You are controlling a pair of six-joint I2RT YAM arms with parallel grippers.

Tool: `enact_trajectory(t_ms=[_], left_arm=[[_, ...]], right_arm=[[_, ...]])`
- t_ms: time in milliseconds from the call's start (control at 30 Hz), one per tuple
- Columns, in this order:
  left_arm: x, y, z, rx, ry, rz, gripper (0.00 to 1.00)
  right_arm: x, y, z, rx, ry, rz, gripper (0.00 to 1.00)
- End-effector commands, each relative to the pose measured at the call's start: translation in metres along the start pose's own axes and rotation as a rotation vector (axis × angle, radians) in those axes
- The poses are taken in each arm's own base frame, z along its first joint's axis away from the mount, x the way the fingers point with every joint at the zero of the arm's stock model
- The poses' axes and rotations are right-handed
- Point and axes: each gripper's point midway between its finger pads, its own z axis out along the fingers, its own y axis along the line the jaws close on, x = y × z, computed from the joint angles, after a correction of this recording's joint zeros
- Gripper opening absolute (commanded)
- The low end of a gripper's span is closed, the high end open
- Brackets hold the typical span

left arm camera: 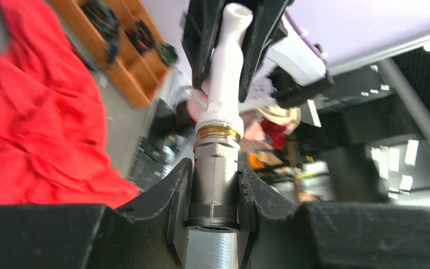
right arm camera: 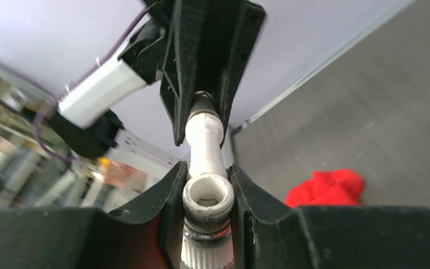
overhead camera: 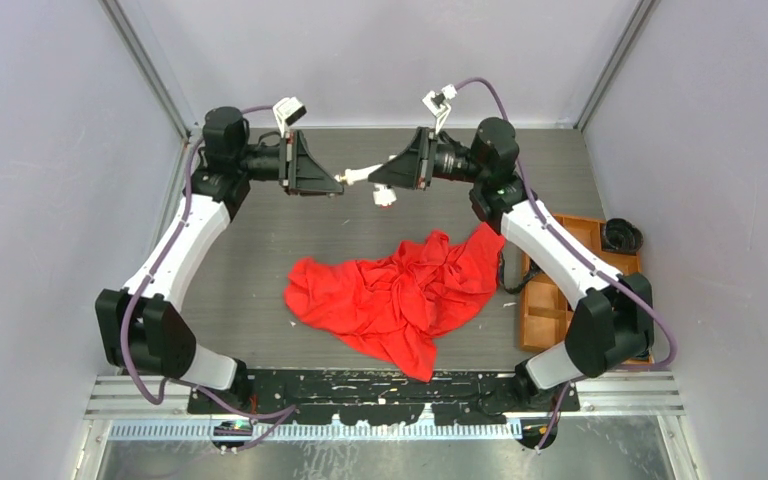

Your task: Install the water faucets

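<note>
The white tap is held above the counter between both arms. The left tool is clamped on the grey fitting and the right tool is closed around the spout, presumably so the brass thread can be screwed home.

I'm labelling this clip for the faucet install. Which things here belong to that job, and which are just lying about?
Part of the job: white tap, grey fitting, left gripper shut on the fitting, right gripper shut on the tap.
Lying about: red cloth, orange tray, black coiled parts in it.
</note>
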Motion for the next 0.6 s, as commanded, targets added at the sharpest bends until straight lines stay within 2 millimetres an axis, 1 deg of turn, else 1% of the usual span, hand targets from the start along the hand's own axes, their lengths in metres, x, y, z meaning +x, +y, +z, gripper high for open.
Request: enact_trajectory(t_ms=[0,33,67,100,133,167,233,267,300,333,467,533,567], left_arm=[[-0.032,0.034,0.003,-0.149,-0.105,0.183,0.0],[-0.044,0.047,0.002,-0.21,-0.152,0.189,0.0],[-0.052,0.06,-0.001,-0.269,-0.188,0.183,0.0],[-0.057,0.069,-0.003,-0.317,-0.214,0.196,0.0],[-0.062,0.073,-0.005,-0.342,-0.235,0.226,0.0],[-0.065,0.076,-0.006,-0.356,-0.254,0.254,0.0],[-0.07,0.077,-0.009,-0.383,-0.288,0.296,0.0],[-0.07,0.076,-0.01,-0.388,-0.296,0.313,0.0],[-0.07,0.073,-0.011,-0.386,-0.298,0.323,0.0],[-0.069,0.071,-0.011,-0.383,-0.296,0.328,0.0],[-0.065,0.06,-0.01,-0.353,-0.281,0.301,0.0],[-0.066,0.057,-0.009,-0.339,-0.281,0.29,0.0],[-0.066,0.056,-0.009,-0.339,-0.283,0.288,0.0]], right_arm=[[-0.026,0.0,-0.008,0.013,-0.123,0.538,0.0],[-0.03,0.005,-0.009,-0.025,-0.147,0.586,0.01],[-0.033,0.009,-0.008,-0.048,-0.148,0.629,0.06],[-0.037,0.012,-0.008,-0.066,-0.144,0.659,0.15],[-0.041,0.016,-0.008,-0.086,-0.153,0.678,0.25],[-0.046,0.019,-0.008,-0.1,-0.171,0.698,0.43],[-0.052,0.021,-0.01,-0.107,-0.194,0.717,0.65],[-0.054,0.021,-0.012,-0.105,-0.206,0.717,0.73],[-0.055,0.02,-0.014,-0.099,-0.219,0.716,0.78],[-0.055,0.017,-0.017,-0.091,-0.231,0.708,0.8],[-0.045,-0.002,-0.025,-0.001,-0.242,0.697,0.85],[-0.04,-0.006,-0.025,0.016,-0.229,0.694,0.87],[-0.039,-0.004,-0.025,0.001,-0.222,0.691,0.87]])
